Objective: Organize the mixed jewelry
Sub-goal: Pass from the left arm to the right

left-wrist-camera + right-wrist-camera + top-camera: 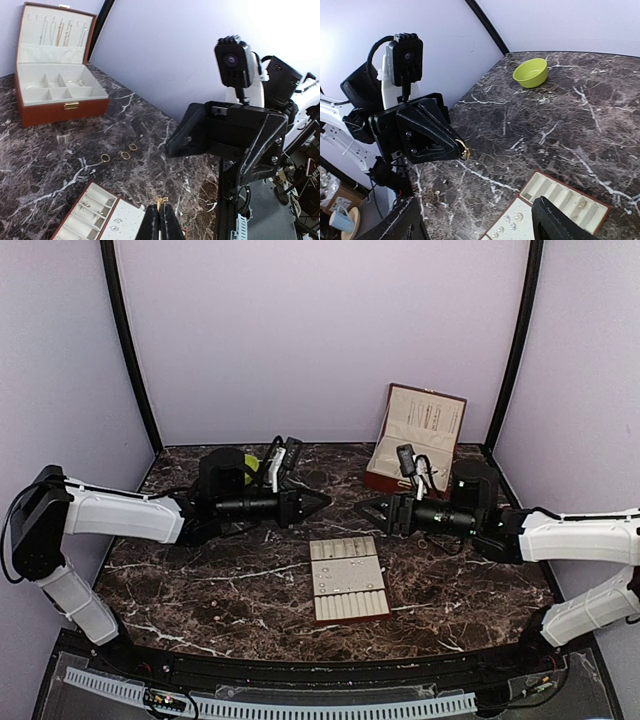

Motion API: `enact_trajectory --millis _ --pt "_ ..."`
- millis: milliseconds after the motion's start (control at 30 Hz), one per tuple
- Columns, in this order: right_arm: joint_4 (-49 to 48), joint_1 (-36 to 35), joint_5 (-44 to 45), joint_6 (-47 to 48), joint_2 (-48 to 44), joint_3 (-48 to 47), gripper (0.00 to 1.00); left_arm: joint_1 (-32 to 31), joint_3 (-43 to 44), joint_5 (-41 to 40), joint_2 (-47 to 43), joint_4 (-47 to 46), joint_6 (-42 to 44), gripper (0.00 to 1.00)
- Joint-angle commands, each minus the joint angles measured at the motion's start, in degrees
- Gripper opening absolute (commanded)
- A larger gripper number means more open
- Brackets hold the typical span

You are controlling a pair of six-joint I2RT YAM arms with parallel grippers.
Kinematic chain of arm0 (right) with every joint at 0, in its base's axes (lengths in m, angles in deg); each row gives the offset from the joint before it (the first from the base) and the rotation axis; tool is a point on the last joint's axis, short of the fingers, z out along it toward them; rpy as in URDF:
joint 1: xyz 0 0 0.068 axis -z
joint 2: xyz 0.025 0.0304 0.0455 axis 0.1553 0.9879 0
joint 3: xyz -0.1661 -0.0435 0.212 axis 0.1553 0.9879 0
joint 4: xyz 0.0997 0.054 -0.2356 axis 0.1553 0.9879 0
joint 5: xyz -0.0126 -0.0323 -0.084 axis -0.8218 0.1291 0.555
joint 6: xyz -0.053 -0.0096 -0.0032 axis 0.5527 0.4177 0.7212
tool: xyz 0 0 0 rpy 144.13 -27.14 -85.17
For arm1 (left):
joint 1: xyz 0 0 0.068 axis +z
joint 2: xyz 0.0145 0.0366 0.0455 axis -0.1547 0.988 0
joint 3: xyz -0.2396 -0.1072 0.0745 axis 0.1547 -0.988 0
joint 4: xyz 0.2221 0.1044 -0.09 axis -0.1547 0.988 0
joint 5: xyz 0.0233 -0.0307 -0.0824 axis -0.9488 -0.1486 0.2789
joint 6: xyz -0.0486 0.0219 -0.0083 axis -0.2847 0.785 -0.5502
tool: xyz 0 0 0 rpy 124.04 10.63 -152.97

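My left gripper [322, 503] points right over the middle of the table, shut on a small gold ring [162, 201]. The ring [464, 149] sticks out of its closed tips. Facing it, a short gap away, my right gripper [368, 512] stands open and holds nothing; its fingers [405, 222] frame the bottom of the right wrist view. Three gold rings [124, 155] lie on the marble beyond the slotted tray [348, 614]. A few tiny pieces [443, 181] lie below the left gripper. The tray's flat pad carries several small studs [512, 218].
A brown jewelry box [378, 480] stands open at the back right, chains hanging in its lid [55, 25]. A lime-green bowl [531, 72] sits at the back left, partly behind the left arm in the top view. Black posts and lilac walls enclose the table.
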Motion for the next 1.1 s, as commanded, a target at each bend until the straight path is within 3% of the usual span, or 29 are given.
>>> enact_trajectory --millis 0,167,500,833,1067 --pt "-4.0 0.0 -9.6 -1.4 2.1 -3.8 0.76 0.1 -0.8 9.9 -2.5 -7.5 1.2 0.00" --pt "-4.8 -0.3 -12.3 -1.7 3.5 -5.1 0.71 0.1 -1.1 14.1 -2.1 -10.1 -0.1 0.00" --pt "-6.0 -0.4 -12.7 -2.1 4.2 -6.0 0.47 0.2 -1.0 16.5 -1.5 -11.4 -0.9 0.00" --pt "-6.7 -0.7 -16.0 -2.3 6.8 -8.5 0.46 0.1 -0.8 17.3 -1.1 -11.5 -1.0 0.00" --pt "-7.7 -0.9 -17.5 -3.1 7.5 -9.0 0.38 0.1 -0.4 17.5 -0.7 -11.5 -1.0 0.00"
